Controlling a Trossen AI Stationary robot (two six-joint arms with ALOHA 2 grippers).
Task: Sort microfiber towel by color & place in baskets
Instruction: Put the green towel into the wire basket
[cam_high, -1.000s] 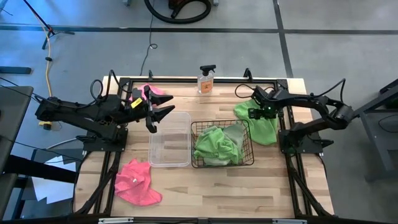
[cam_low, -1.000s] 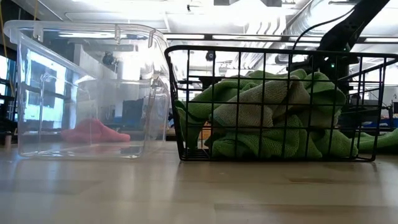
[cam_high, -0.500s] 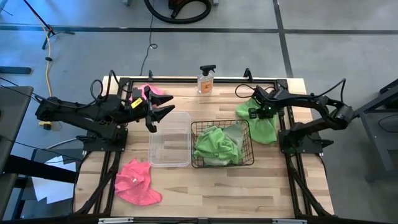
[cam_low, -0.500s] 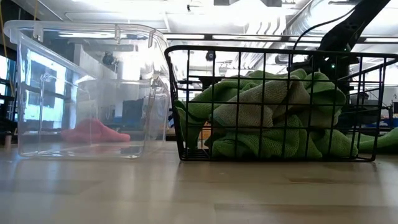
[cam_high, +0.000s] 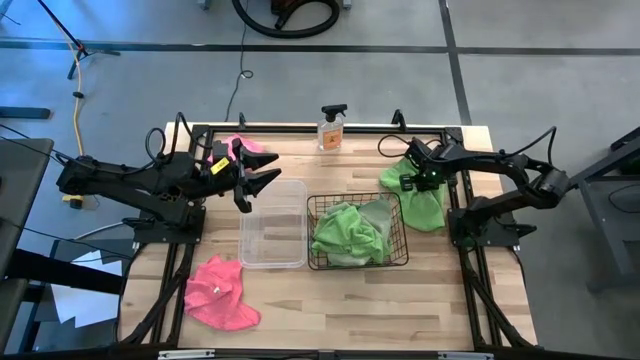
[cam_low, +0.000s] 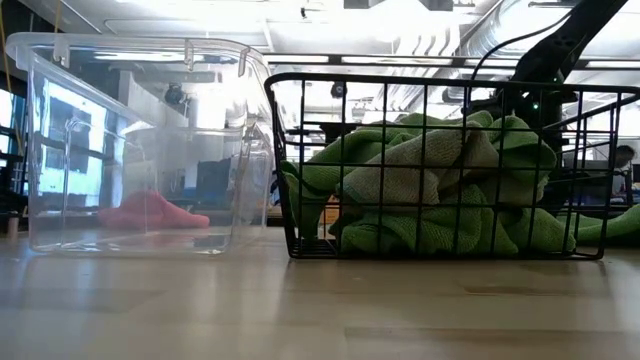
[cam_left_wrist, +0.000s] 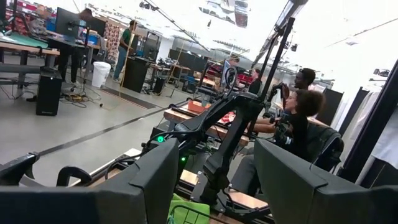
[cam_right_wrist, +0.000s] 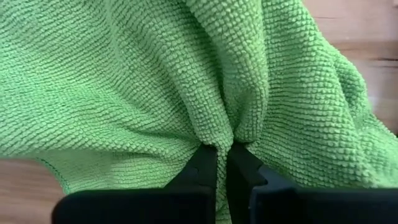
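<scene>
On the table's right side lies a green towel (cam_high: 425, 200), and my right gripper (cam_high: 408, 182) is shut on it near its middle. The black wire-mesh basket (cam_high: 392, 262) holds more green towels (cam_low: 440, 190). Left of it stands the clear tub (cam_high: 273, 258). My left gripper (cam_high: 255, 178) hovers open above the tub's far left corner with nothing between its fingers. One pink towel (cam_high: 248, 147) lies at the far left and another (cam_high: 220, 292) at the near left. My right gripper pinches a raised fold of the green towel (cam_right_wrist: 222, 134) between its two fingertips (cam_right_wrist: 205, 158). The fingers come at it from above, straight down. Cloth gathers into creases toward the pinch, and the rest of the towel lies spread on the table.
A small spray bottle (cam_high: 332, 128) stands at the table's far edge, between the two arms. Bare wood lies along the near edge in front of the tub and basket. People sit at desks in the room beyond the table, seen in the left wrist view.
My right gripper has shut on the green towel where it stood, drawing the cloth in a little at the pinch. The arm has kept its place.
</scene>
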